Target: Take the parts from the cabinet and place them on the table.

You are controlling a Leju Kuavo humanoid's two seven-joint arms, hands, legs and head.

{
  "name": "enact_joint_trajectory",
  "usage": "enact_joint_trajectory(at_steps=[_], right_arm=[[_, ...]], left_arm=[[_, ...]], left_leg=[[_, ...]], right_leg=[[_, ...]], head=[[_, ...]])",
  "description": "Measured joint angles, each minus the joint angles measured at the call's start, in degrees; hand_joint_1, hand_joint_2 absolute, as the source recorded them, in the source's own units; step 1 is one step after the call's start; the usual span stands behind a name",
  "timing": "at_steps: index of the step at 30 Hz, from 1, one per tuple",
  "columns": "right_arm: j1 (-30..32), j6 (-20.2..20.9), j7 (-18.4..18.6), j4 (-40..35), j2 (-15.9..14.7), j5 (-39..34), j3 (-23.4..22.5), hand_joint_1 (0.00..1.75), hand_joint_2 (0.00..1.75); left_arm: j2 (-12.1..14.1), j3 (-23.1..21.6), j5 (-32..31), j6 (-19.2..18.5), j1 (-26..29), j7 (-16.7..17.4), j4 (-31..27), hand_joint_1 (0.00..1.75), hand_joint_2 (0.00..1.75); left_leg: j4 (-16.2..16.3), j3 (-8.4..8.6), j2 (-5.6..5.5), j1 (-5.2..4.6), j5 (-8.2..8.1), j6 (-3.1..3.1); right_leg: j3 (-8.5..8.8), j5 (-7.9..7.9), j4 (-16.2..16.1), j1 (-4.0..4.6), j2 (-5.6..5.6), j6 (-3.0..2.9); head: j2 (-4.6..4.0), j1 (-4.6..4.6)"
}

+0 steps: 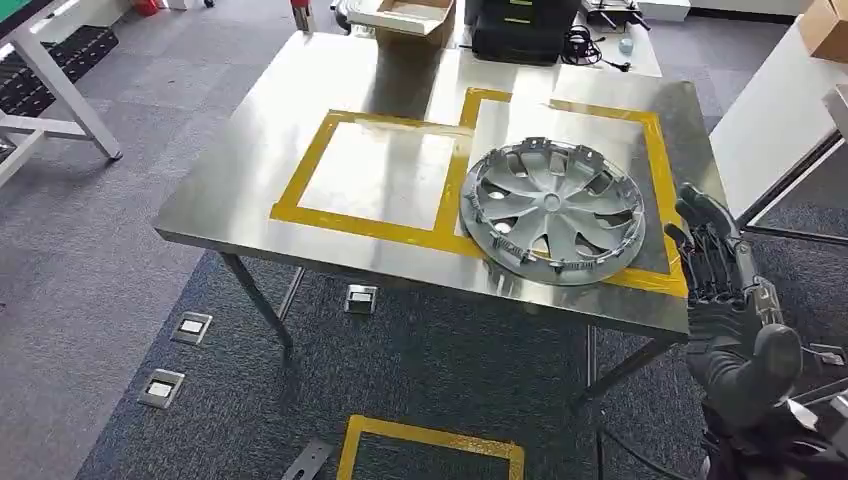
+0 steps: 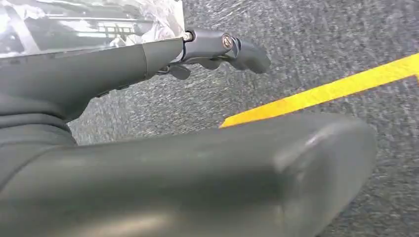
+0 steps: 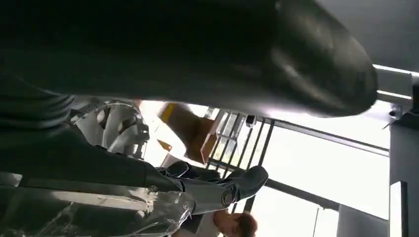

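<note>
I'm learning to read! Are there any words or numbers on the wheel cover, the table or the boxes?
None can be read.
Wheel cover: no lettering shows.
Table: plain yellow tape, no words.
Cardboard box: no print shows.
Black case: yellow-green marks, too small to read.
Right hand: no label shows.

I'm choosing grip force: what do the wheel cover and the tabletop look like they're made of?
Wheel cover: probably moulded plastic with silver-grey paint, judging by its thin spokes, rim clips and soft sheen. Table: likely brushed stainless steel, since it reflects the room in blurred streaks. The yellow outlines look like adhesive tape.
</note>
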Motion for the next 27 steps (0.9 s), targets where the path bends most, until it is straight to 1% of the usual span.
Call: enact_joint_trajectory(at_steps=[1,2,3,4,5,6,7,8,9,10,11,12,13,14,15,16,17,18,19,20,21,22,23,24,25,26,27], right_arm=[[0.0,0.0,0.0,0.0,0.0,0.0,0.0,0.0,0.0],[0.0,0.0,0.0,-0.1,0.0,0.1,0.0,0.0,0.0],[-0.1,0.0,0.0,-0.1,0.0,0.3,0.0,0.0,0.0],[-0.1,0.0,0.1,-0.2,0.0,0.5,0.0,0.0,0.0],[0.0,0.0,0.2,-0.2,0.1,0.6,0.0,0.0,0.0],[-0.1,0.0,0.2,-0.2,0.1,0.8,0.1,0.0,0.0],[0.0,0.0,0.3,-0.2,0.2,1.0,0.2,0.0,0.0],[-0.1,0.0,0.4,-0.2,0.3,1.2,0.3,0.0,0.0],[0.0,0.0,0.5,-0.2,0.4,1.3,0.4,0.0,0.0],[0.0,0.0,0.6,-0.3,0.5,1.6,0.4,0.0,0.0],[0.1,-0.2,0.6,-0.3,0.6,1.8,0.5,0.0,0.0],[0.3,-0.2,0.7,-0.3,0.6,2.0,0.6,0.0,0.0],[0.4,-0.3,0.7,-0.3,0.7,2.1,0.7,0.0,0.0],[0.6,-0.4,0.8,-0.3,0.7,2.2,0.8,0.0,0.0],[0.8,-0.5,0.9,-0.3,0.8,2.3,0.9,0.0,0.0],[0.9,-0.6,1.1,-0.3,0.8,2.3,0.9,0.0,0.0],[0.9,-0.8,1.1,-0.3,0.8,2.3,0.9,0.0,0.0],[1.0,-0.9,1.2,-0.6,0.8,2.3,0.9,0.0,0.0],[0.9,-0.9,1.2,-0.8,0.8,2.4,0.9,0.0,0.0],[1.0,-0.9,1.2,-0.8,0.8,2.4,0.9,0.0,0.0],[1.0,-0.9,1.2,-0.8,0.8,2.4,0.9,0.0,0.0],[1.0,-1.0,1.2,-0.9,0.8,2.4,0.9,0.0,0.0],[1.1,-1.0,1.2,-1.0,0.8,2.4,0.9,0.0,0.0],[1.1,-1.0,1.3,-1.0,0.8,2.4,0.8,0.0,0.0],[1.1,-1.0,1.3,-1.0,0.8,2.4,0.8,0.0,0.0],[1.1,-1.0,1.3,-1.0,0.8,2.4,0.8,0.0,0.0],[1.1,-1.0,1.3,-1.0,0.8,2.4,0.8,0.0,0.0]], left_arm=[[0.0,0.0,0.3,0.2,0.0,0.0,0.0,0.0,0.0],[0.0,0.0,0.6,0.5,0.1,-0.2,-0.1,0.0,0.0],[0.0,0.0,1.0,0.9,0.3,-0.5,-0.3,0.0,0.0],[0.0,0.0,1.4,1.0,0.4,-0.8,-0.5,0.0,0.0],[0.0,0.0,1.7,1.0,0.6,-1.2,-0.5,0.0,0.0],[0.0,-0.1,1.9,0.9,0.8,-1.6,-0.6,0.0,0.0],[0.0,-0.1,2.0,0.8,1.0,-1.7,-0.6,0.0,0.0],[0.3,-0.2,2.2,0.7,1.1,-1.9,-0.6,0.0,0.0],[0.3,-0.2,2.4,0.6,1.3,-2.0,-0.6,0.0,0.0],[0.3,-0.2,2.5,0.5,1.3,-2.1,-0.6,0.0,0.0],[0.3,-0.2,2.6,0.3,1.3,-2.1,-0.6,0.0,0.0],[0.3,-0.3,2.6,0.3,1.3,-2.1,-0.6,0.0,0.0],[0.4,-0.3,2.6,0.3,1.3,-2.1,-0.6,0.0,0.0],[0.4,-0.4,2.7,0.5,1.3,-2.0,-0.6,0.0,0.0],[0.4,-0.4,2.7,0.7,1.3,-1.9,-0.6,0.0,0.0],[0.4,-0.4,2.7,0.9,1.3,-1.7,-0.6,0.0,0.0],[0.4,-0.4,2.7,1.0,1.3,-1.6,-0.6,0.0,0.0],[0.4,-0.5,2.6,1.0,1.2,-1.6,-0.7,0.0,0.0],[0.3,-0.5,2.6,1.0,1.1,-1.6,-0.7,0.0,0.0],[0.3,-0.5,2.6,1.0,1.2,-1.5,-0.7,0.0,0.0],[0.3,-0.5,2.6,1.1,1.2,-1.5,-0.7,0.0,0.0],[0.3,-0.5,2.6,1.1,1.2,-1.4,-0.7,0.0,0.0],[0.3,-0.5,2.6,1.1,1.2,-1.4,-0.7,0.0,0.0],[0.3,-0.5,2.6,1.1,1.1,-1.4,-0.7,0.0,0.0],[0.4,-0.5,2.5,1.1,1.0,-1.3,-0.7,0.0,0.0],[0.3,-0.5,2.5,1.1,1.0,-1.2,-0.7,0.0,0.0],[0.3,-0.5,2.5,1.0,1.0,-1.1,-0.7,0.0,0.0]], left_leg=[[0.2,-0.7,-0.01,-0.12,0.37,-0.04],[0.4,-1.1,-0.03,-0.21,0.66,-0.14],[0.7,-1.57,-0.05,-0.3,0.92,-0.36],[0.7,-1.79,-0.05,-0.39,1.27,-0.67],[0.6,-1.81,-0.03,-0.27,1.72,-1.09],[0.6,-1.95,-0.01,-0.04,2.02,-1.4],[0.6,-2.0,-0.04,-0.05,2.43,-1.8],[1.1,-2.36,-0.17,0.04,1.6,-1.96],[2.3,-3.12,-0.2,0.01,-0.79,-2.49],[5.4,-3.97,-0.2,0.28,-3.97,-2.8],[9.8,-4.98,-0.19,0.51,-7.05,-3.16],[14.0,-5.88,-0.18,0.68,-9.13,-3.44],[17.0,-6.11,-0.18,0.83,-9.79,-3.73],[17.1,-5.22,-0.18,0.99,-8.65,-3.93],[15.5,-3.55,-0.17,1.11,-6.8,-4.06],[11.3,-0.65,-0.17,1.24,-4.45,-4.2],[6.4,2.58,-0.18,1.38,-3.12,-4.31],[2.3,4.62,-0.24,1.44,-4.96,-4.36],[0.3,6.22,-0.46,1.04,-5.49,-3.75],[0.9,5.47,-0.55,0.97,-5.13,-3.02],[1.1,4.98,-0.54,0.78,-4.99,-2.64],[1.0,4.77,-0.53,0.66,-4.62,-2.04],[0.6,4.18,-0.19,1.09,-3.83,-0.94],[0.6,3.66,0.05,0.96,-3.32,-0.37],[0.6,3.05,0.05,0.87,-2.76,0.11],[0.6,2.21,0.05,0.69,-2.09,0.23],[0.7,1.82,0.08,0.52,-1.48,0.36]], right_leg=[[3.42,2.16,-4.8,0.08,0.0,-0.42],[6.88,3.17,-10.0,0.26,0.01,-0.97],[9.84,1.91,-14.8,0.6,-0.02,-1.76],[10.51,1.82,-16.3,0.64,-0.07,-1.83],[10.19,2.29,-16.0,0.9,0.0,-2.02],[10.04,2.42,-16.0,1.07,0.03,-2.23],[9.85,2.96,-16.3,1.12,-0.01,-2.74],[9.54,3.89,-17.0,0.41,-0.39,-3.17],[9.08,4.43,-17.1,0.49,-0.39,-3.39],[8.46,4.85,-17.0,0.36,-0.54,-3.76],[7.8,5.3,-16.9,0.37,-0.61,-3.65],[7.07,5.74,-16.7,0.36,-0.69,-3.6],[6.22,6.16,-16.4,0.33,-0.74,-3.5],[5.23,6.61,-16.0,0.24,-0.76,-3.31],[4.4,6.91,-15.7,0.11,-0.76,-3.1],[3.43,7.26,-15.1,-0.07,-0.75,-2.81],[2.68,7.47,-14.5,-0.21,-0.72,-2.52],[2.12,7.7,-14.1,-0.22,-0.72,-2.17],[1.62,8.04,-13.7,-0.01,-0.67,-1.72],[1.7,8.62,-13.9,0.01,-0.68,-1.3],[1.65,9.14,-14.1,-0.09,-0.67,-1.01],[1.67,9.62,-14.3,-0.17,-0.62,-0.56],[1.35,9.34,-14.1,-0.35,-0.54,-0.2],[0.76,7.16,-13.0,-0.39,-0.53,-0.05],[-0.05,4.02,-10.5,-0.4,-0.51,-0.02],[-1.26,0.17,-6.0,-0.38,-0.5,0.05],[-2.28,-2.27,-1.9,-0.38,-0.49,0.13]], head=[[0.0,0.05],[0.0,0.07],[0.0,0.07],[0.0,-0.15],[0.0,-0.11],[0.0,-0.02],[0.0,-0.13],[0.0,0.13],[0.0,-0.13],[0.0,-0.41],[0.0,-0.57],[0.0,-0.61],[0.0,-0.63],[0.0,-0.7],[0.0,-0.72],[0.0,-0.76],[0.0,-0.83],[0.0,-1.07],[0.0,-1.42],[0.0,-1.2],[0.0,-1.27],[0.0,-1.13],[-0.02,-1.07],[0.0,-0.89],[-0.02,-0.43],[0.0,-0.11],[0.0,0.07]])
